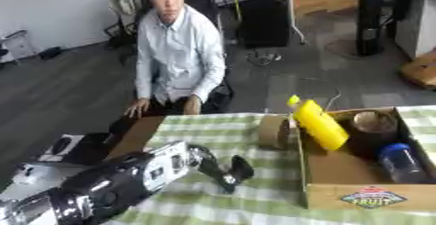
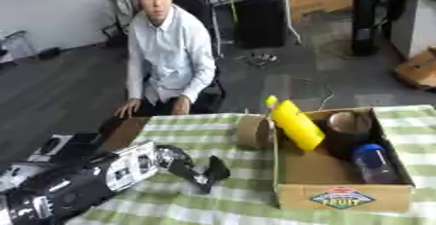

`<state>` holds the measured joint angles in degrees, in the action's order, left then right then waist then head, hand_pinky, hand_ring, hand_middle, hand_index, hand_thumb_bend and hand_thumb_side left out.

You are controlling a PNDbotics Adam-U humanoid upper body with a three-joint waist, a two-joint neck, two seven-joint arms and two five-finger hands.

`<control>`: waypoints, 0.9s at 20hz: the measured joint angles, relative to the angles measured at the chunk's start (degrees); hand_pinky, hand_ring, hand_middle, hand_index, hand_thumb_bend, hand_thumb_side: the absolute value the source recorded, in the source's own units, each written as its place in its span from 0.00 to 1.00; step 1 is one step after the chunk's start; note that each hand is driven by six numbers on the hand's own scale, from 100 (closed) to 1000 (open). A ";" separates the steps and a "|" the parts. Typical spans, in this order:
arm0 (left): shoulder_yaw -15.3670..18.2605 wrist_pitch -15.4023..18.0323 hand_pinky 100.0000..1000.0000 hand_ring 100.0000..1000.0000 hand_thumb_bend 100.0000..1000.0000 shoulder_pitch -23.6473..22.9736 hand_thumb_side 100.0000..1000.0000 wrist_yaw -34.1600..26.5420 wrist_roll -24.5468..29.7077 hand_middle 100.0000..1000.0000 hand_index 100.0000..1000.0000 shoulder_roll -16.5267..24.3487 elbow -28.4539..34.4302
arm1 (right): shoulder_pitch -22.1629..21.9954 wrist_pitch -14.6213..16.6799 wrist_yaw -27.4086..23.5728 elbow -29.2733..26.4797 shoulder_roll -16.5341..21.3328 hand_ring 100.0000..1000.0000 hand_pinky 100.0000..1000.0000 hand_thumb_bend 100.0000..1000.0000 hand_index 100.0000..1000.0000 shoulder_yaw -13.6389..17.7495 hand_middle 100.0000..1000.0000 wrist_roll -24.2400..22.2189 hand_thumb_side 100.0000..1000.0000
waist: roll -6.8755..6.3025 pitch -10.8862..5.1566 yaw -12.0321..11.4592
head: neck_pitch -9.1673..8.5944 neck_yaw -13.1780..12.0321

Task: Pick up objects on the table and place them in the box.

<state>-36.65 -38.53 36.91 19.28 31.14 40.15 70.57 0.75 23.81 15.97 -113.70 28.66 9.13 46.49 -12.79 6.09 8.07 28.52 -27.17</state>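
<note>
A cardboard box (image 1: 336, 197) with a "FRUIT" label stands on the right of the green checked table. Inside it, a yellow bottle (image 1: 319, 124) leans on the left wall and sticks out over the rim. A brown round thing (image 1: 374, 121) sits at the back of the box, and a clear bottle with a blue cap (image 1: 398, 160) lies near the right wall. A brown tape roll (image 1: 274, 131) stands on edge on the table, just outside the box's left wall. My left hand (image 1: 226, 169) hovers low over the cloth, left of the box and in front of the roll, fingers relaxed and holding nothing.
A flat brown cardboard piece (image 1: 136, 134) lies at the table's far left corner. Black items (image 1: 81, 148) sit on a lower surface beyond the left edge. A person sits behind the far edge, hands off the table. My left forearm (image 1: 119, 182) fills the lower left.
</note>
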 measured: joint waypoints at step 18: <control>0.93 -0.06 1.00 1.00 0.60 1.41 0.91 1.94 -0.06 1.00 1.00 -4.80 -6.94 | 0.22 0.08 0.00 0.00 -0.52 0.97 0.87 0.00 0.83 -0.31 0.80 -0.08 1.00 | 0.33 0.35 0.53 | -0.67 -0.51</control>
<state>-35.72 -38.59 38.33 21.22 31.08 35.35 63.63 0.97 23.90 15.97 -113.70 28.15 8.82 46.41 -12.46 6.44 8.60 27.86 -27.68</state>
